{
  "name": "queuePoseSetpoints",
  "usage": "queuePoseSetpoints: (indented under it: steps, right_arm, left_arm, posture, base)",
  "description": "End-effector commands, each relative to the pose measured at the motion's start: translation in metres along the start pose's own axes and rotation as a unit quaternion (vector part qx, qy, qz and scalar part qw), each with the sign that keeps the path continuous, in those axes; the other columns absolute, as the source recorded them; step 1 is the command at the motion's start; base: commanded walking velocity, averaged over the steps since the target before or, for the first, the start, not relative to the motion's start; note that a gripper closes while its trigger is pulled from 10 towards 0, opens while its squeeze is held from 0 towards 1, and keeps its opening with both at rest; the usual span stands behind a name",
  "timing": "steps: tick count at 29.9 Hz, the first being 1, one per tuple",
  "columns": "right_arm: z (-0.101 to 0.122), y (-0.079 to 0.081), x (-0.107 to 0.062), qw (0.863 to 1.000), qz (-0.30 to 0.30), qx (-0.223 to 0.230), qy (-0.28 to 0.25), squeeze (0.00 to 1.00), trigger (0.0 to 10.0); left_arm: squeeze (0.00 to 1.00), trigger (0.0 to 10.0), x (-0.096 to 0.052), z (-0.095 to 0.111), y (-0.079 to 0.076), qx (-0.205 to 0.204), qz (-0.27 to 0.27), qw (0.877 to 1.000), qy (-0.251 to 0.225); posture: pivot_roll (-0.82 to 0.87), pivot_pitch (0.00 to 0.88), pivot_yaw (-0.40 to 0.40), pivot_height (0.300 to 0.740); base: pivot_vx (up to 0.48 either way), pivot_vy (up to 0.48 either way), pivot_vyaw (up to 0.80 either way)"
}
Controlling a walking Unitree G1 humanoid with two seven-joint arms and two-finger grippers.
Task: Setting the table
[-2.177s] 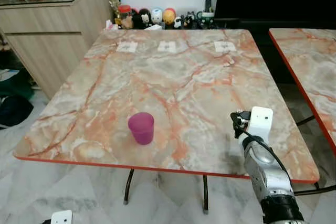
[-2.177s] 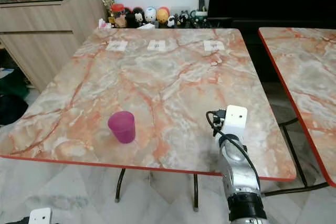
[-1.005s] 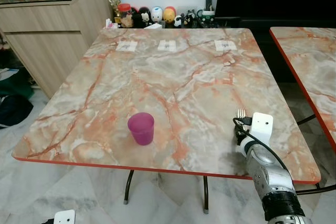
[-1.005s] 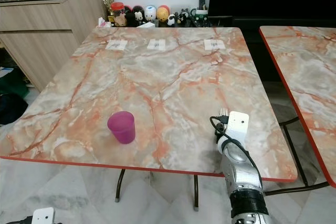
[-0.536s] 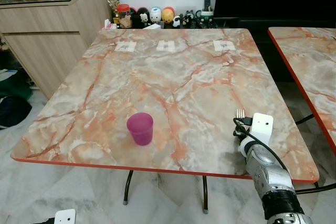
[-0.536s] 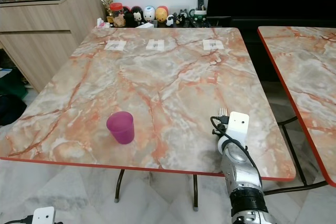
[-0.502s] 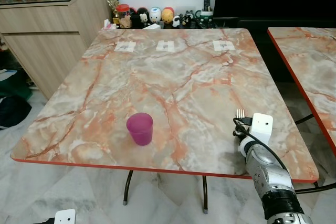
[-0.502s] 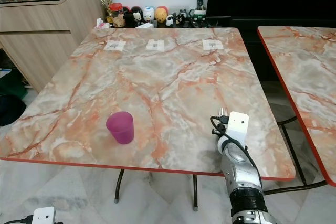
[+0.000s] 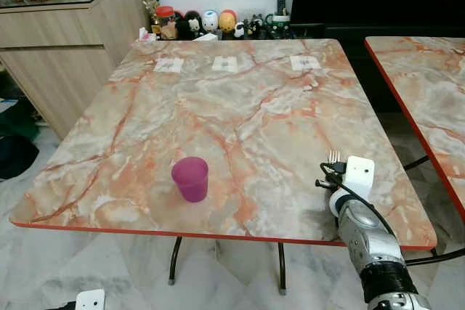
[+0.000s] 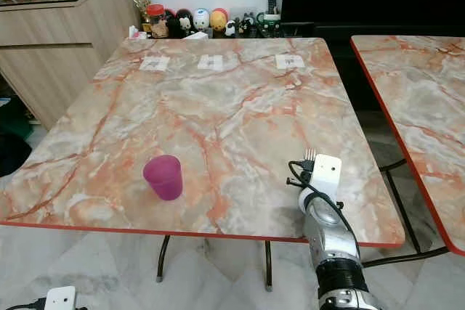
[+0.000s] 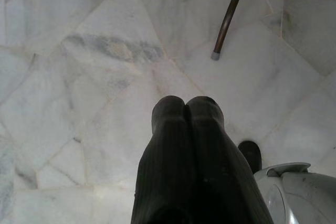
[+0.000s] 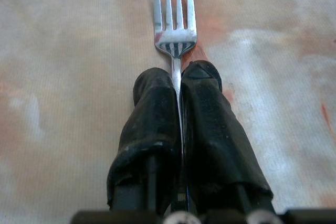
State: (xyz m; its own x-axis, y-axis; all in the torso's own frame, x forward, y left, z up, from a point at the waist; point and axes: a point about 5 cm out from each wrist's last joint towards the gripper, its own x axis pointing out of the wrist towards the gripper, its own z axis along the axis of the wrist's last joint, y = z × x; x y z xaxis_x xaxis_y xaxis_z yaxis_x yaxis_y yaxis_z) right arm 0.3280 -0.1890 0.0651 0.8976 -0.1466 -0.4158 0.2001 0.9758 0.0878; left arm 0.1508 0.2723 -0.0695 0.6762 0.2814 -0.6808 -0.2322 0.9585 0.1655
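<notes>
A silver fork (image 12: 174,22) sticks out from between the two black fingers of my right gripper (image 12: 177,80), which is shut on its handle. In the eye views its tines (image 9: 333,156) show just beyond the white wrist block (image 9: 357,176), low over the marble table (image 9: 240,99) near the front right corner. A purple plastic cup (image 9: 190,178) stands upright on the table toward the front, well left of that gripper. My left gripper (image 11: 185,107) hangs shut and idle over the tiled floor.
A second marble table (image 9: 429,92) stands to the right across a narrow gap. Three paper tags (image 9: 225,64) lie along the far edge. Figurines (image 9: 211,21) line the wall behind, and a wooden sideboard (image 9: 65,41) stands at the left. A metal table leg (image 11: 228,18) is near my left gripper.
The fork's tines have come into sight past the wrist block as my right gripper lowered slightly toward the table. The camera has drifted a little; the cup stays put.
</notes>
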Motion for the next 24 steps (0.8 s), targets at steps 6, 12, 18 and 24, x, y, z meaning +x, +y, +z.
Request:
queuePoseSetpoints:
  steps: [6, 12, 18, 24]
  right_arm:
    - [-0.013, 0.005, 0.0, 1.0, 0.01, -0.003, 0.026, 0.0, 0.0]
    - [0.02, 0.016, -0.006, 0.994, 0.03, -0.016, -0.107, 0.0, 10.0]
    - [0.048, 0.024, -0.015, 0.978, 0.046, -0.017, -0.203, 0.0, 10.0]
    - [0.067, 0.021, -0.025, 0.963, 0.053, -0.034, -0.261, 0.0, 10.0]
  left_arm:
    - [0.0, 10.0, -0.001, -0.004, -0.001, 0.004, -0.002, 1.0, 0.01]
    - [0.0, 10.0, -0.001, -0.004, -0.001, 0.004, -0.002, 1.0, 0.012]
    - [0.0, 10.0, -0.001, -0.004, -0.002, 0.0, -0.003, 1.0, 0.011]
    - [0.0, 10.0, -0.001, -0.005, -0.002, -0.001, -0.001, 1.0, 0.01]
  posture:
    - [0.02, 0.038, 0.046, 0.74]
    - [0.01, 0.038, 0.046, 0.74]
    - [0.02, 0.037, 0.042, 0.74]
    - [0.01, 0.036, 0.038, 0.74]
  base:
    - [0.0, 0.0, 0.0]
    - [0.0, 0.0, 0.0]
    - [0.0, 0.0, 0.0]
    - [0.0, 0.0, 0.0]
